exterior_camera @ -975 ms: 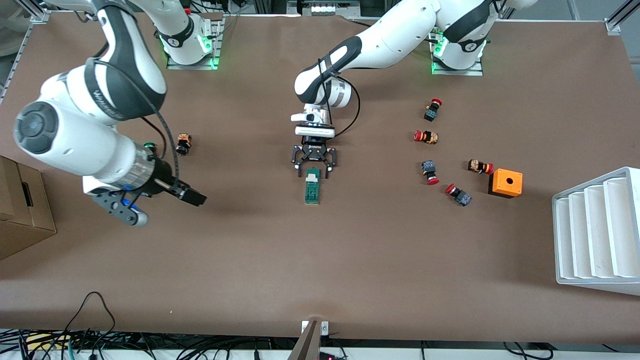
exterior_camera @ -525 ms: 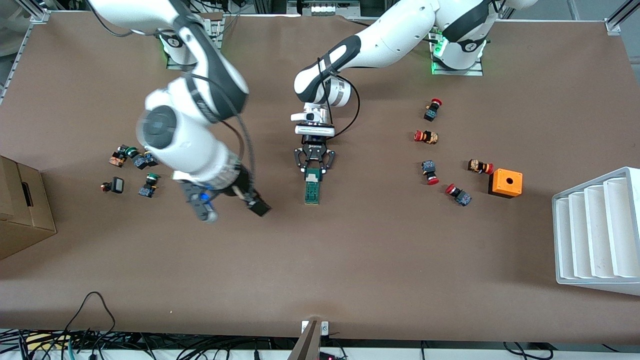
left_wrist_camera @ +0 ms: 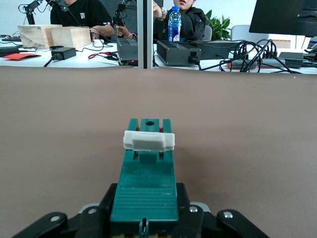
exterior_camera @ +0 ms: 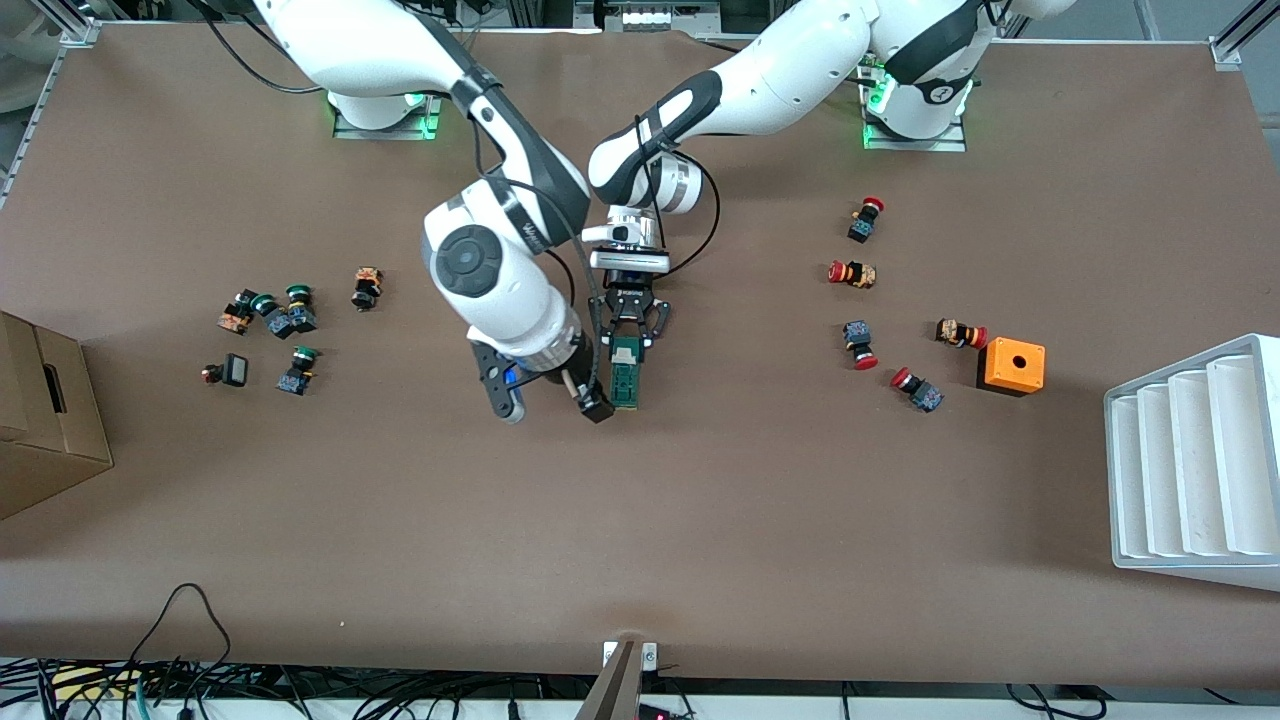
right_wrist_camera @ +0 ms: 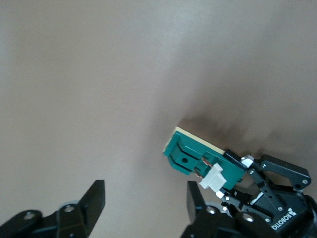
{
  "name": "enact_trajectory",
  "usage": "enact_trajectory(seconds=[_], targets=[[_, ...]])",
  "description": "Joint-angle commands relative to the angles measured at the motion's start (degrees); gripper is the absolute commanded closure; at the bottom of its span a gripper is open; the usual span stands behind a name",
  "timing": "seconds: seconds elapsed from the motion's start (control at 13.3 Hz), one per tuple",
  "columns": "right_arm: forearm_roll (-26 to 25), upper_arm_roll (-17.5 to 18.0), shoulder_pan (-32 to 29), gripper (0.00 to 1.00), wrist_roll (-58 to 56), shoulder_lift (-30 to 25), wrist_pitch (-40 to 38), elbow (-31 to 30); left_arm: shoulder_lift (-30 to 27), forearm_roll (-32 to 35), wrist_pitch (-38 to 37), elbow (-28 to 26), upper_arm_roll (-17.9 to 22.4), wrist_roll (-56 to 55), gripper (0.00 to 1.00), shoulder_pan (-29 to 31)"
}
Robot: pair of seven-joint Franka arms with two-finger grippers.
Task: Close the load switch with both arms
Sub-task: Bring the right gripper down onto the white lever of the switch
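Observation:
The load switch (exterior_camera: 626, 378) is a narrow dark-green block that lies at the middle of the table. Its white tab (exterior_camera: 626, 350) sits near the end farther from the front camera. My left gripper (exterior_camera: 628, 322) is shut on that end. In the left wrist view the switch (left_wrist_camera: 146, 181) runs out from between the fingers (left_wrist_camera: 190, 213), with the tab (left_wrist_camera: 148, 140) raised across it. My right gripper (exterior_camera: 548, 398) is open and empty, raised beside the switch toward the right arm's end of the table. In the right wrist view the switch (right_wrist_camera: 190, 151) lies just outside one finger (right_wrist_camera: 198, 201).
Several red-capped push buttons (exterior_camera: 852, 273) and an orange box with a hole (exterior_camera: 1011, 366) lie toward the left arm's end. A white ribbed tray (exterior_camera: 1195, 465) stands past them. Green-capped buttons (exterior_camera: 285, 318) and a cardboard box (exterior_camera: 40, 420) are at the right arm's end.
My right arm has swung from its end of the table to beside the switch. My left gripper, open around the switch's end a second ago, has shut on it.

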Motion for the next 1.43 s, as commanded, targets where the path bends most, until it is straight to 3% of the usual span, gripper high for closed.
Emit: enact_trajectory(seconds=[0.0,0.15,0.38,1.35], targets=[[-3.4,-0.5,2.4,0.38,6.6,-1.0,5.2,-6.5,1.4,1.7,1.0,1.7,0.4,-1.4,0.64,-0.6],[-3.4,-0.2,2.9,0.44,6.9,-1.6,7.2,-10.1,1.4,1.6,1.0,1.7,0.4,-1.4,0.64,-0.6],[-3.6,-0.1,3.5,0.56,8.9,-1.6,7.3,-10.6,1.4,1.7,1.0,1.8,0.4,-1.4,0.64,-0.5],[-4.5,1.9,4.1,0.56,11.3,-2.7,8.7,-14.7,1.6,1.7,1.0,1.8,1.5,-1.1,0.63,-0.7]])
